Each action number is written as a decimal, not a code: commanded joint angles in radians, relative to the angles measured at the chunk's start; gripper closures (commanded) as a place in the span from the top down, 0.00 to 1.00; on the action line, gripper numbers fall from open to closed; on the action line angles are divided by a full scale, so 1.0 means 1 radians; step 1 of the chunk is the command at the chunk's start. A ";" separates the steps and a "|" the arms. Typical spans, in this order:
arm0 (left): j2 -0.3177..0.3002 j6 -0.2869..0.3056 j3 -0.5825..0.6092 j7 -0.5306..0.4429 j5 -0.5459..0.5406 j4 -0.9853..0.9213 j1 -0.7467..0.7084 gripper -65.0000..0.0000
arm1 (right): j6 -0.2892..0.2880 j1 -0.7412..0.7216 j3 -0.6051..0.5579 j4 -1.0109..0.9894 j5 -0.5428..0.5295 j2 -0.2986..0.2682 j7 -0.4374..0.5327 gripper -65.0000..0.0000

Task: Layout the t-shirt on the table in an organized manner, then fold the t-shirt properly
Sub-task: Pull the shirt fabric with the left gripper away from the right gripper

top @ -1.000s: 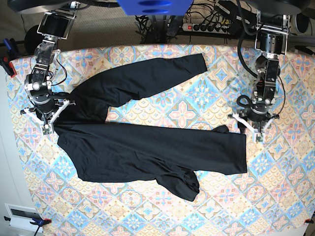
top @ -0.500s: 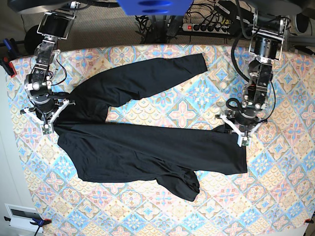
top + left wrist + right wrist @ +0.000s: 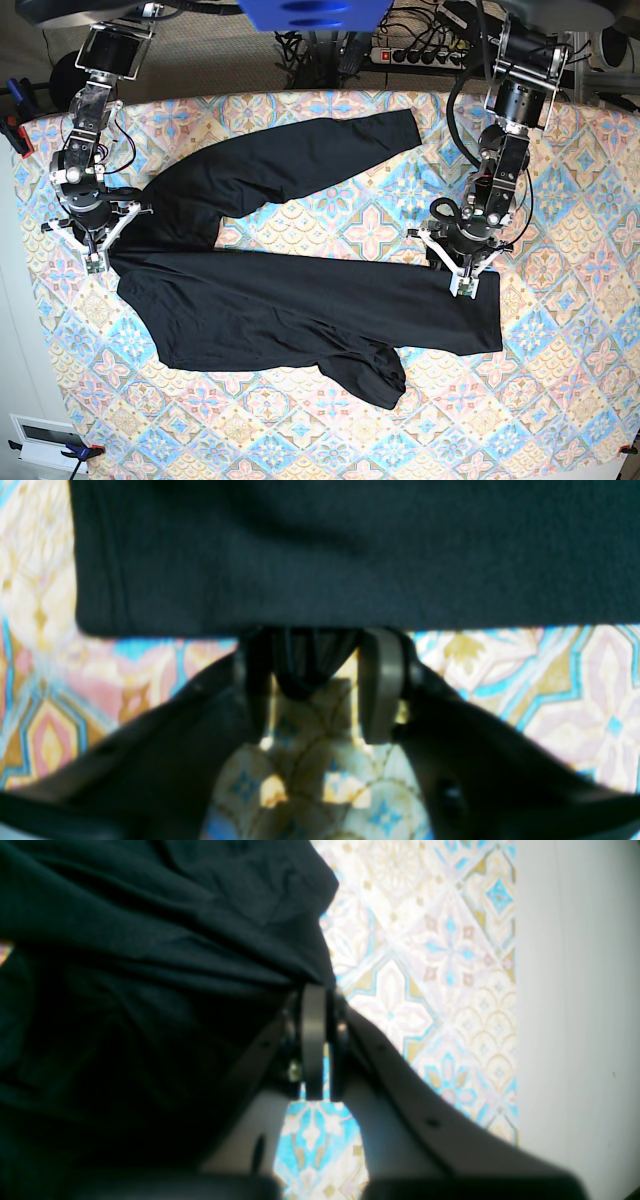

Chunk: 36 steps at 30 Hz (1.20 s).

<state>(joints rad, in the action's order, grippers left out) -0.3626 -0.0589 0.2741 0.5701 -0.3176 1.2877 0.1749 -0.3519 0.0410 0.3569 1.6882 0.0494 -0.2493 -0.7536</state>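
The black t-shirt (image 3: 300,300) lies spread on the patterned table (image 3: 560,400), with one long sleeve angled toward the far edge and the other bunched near the front. My right gripper (image 3: 93,250) rests at the shirt's left end. In the right wrist view its pads (image 3: 314,1040) are pressed together, and the t-shirt (image 3: 150,965) is drawn to the tips of the right gripper (image 3: 320,990). My left gripper (image 3: 462,275) is at the far right corner of the hem. In the left wrist view the left gripper (image 3: 317,645) stands open, with a small fold of the t-shirt (image 3: 310,555) hanging between its fingers (image 3: 380,685).
A power strip (image 3: 420,55) and cables lie beyond the far edge of the table. Clamps (image 3: 15,130) hold the cloth at the left edge. A white box (image 3: 45,440) sits off the front left corner. A pale surface (image 3: 575,1015) borders the table in the right wrist view.
The left arm has moved leftward in the base view from the bare cloth onto the hem corner, and its jaws have stayed open. The right arm has stayed still.
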 commanded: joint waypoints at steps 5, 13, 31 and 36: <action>-0.014 -0.003 -0.003 0.009 -0.001 0.088 0.005 0.00 | 0.007 -0.020 0.009 0.020 -0.001 -0.015 0.019 0.00; -0.123 -0.003 -0.039 0.015 -0.002 0.415 -0.163 0.00 | 0.007 -0.020 0.015 0.020 -0.001 -0.015 0.019 0.00; -0.347 0.095 -0.408 0.005 -0.007 0.771 -0.809 0.00 | 0.009 -0.022 0.015 0.010 -0.001 -0.031 0.019 0.00; -0.411 0.161 -0.462 0.005 0.004 0.768 -0.926 0.00 | 0.011 -0.036 0.017 0.010 -0.001 -0.038 0.019 0.00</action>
<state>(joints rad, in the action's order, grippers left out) -0.7536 0.1062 -0.1734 0.5919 -0.3233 2.0430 -0.7532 -0.3542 0.0273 0.3683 1.6806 0.0479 -0.2665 -0.7570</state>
